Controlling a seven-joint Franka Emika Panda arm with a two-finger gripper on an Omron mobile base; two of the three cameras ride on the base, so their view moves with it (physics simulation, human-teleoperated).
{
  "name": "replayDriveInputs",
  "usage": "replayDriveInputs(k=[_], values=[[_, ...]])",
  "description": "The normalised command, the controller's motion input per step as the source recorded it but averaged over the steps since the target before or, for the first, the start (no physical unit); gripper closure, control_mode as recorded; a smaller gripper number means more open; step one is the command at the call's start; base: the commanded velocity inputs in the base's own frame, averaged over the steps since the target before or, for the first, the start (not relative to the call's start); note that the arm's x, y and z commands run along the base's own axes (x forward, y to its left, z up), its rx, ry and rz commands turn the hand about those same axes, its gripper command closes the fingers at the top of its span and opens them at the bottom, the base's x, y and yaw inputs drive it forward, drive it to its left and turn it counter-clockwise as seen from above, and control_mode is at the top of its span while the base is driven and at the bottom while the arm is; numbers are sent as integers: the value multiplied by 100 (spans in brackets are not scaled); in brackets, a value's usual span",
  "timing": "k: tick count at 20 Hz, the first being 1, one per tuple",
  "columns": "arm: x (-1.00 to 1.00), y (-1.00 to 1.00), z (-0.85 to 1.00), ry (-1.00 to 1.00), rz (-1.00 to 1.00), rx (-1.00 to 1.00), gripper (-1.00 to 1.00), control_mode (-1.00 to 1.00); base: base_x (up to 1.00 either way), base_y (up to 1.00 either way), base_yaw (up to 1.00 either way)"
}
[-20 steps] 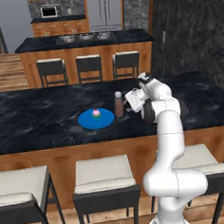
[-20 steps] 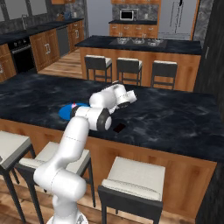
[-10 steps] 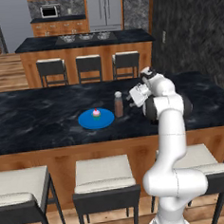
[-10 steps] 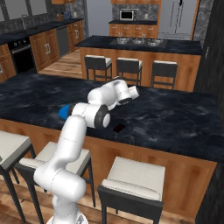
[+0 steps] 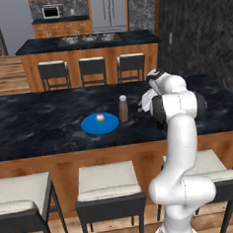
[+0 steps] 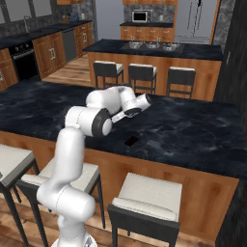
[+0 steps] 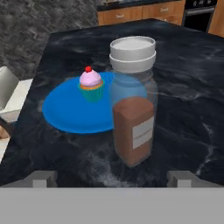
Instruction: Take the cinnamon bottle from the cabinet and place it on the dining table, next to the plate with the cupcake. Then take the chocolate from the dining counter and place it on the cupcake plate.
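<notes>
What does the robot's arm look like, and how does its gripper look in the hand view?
The arm is built of smooth, rounded, glossy white segments, with dark, nearly black round caps at the joints, such as the one at the elbow. No cables are visible on it. The gripper shows as two small, blocky grey finger tips at the bottom of the hand view.

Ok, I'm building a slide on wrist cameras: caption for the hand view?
Open gripper facing the upright cinnamon bottle beside the blue plate with the cupcake.
</notes>
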Motion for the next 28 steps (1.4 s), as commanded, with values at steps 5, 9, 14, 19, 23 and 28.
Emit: replayDriveInputs(k=[5, 9, 14, 19, 23, 28], values=[[-46, 0, 23, 14, -27, -7, -100, -100, 0, 0, 0], [-33, -15, 41, 26, -33, 0, -100, -100, 0, 0, 0], [-26, -23, 37, 35, -36, 0, -100, -100, 0, 0, 0], [-29, -34, 27, 35, -41, 4, -100, -100, 0, 0, 0], [-25, -31, 11, 39, -36, -7, -100, -100, 0, 0, 0], [-26, -22, -10, 23, -35, -21, -100, -100, 0, 0, 0]])
